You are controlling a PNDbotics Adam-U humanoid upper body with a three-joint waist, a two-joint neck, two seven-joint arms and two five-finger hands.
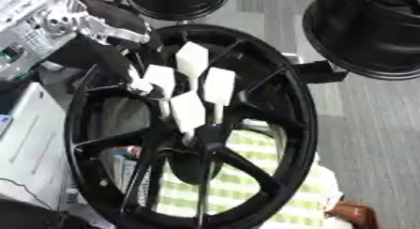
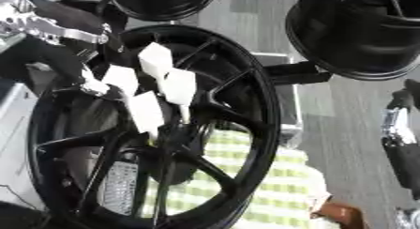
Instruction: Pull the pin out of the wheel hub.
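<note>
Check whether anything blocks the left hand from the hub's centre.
The white cubes do. The left hand reaches over the black spoked wheel hub's rim to white cube-shaped pieces at its centre; the pin itself is unclear.

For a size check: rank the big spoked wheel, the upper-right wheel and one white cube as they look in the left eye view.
1. Spoked wheel
2. Upper-right wheel, cut off by the frame
3. White cube, by far smallest

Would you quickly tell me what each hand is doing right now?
Left hand: reaching in toward the centre of the wheel hub; cannot tell whether its white-tipped fingers hold anything.
Right hand: only an arm shows at the right edge.
</note>
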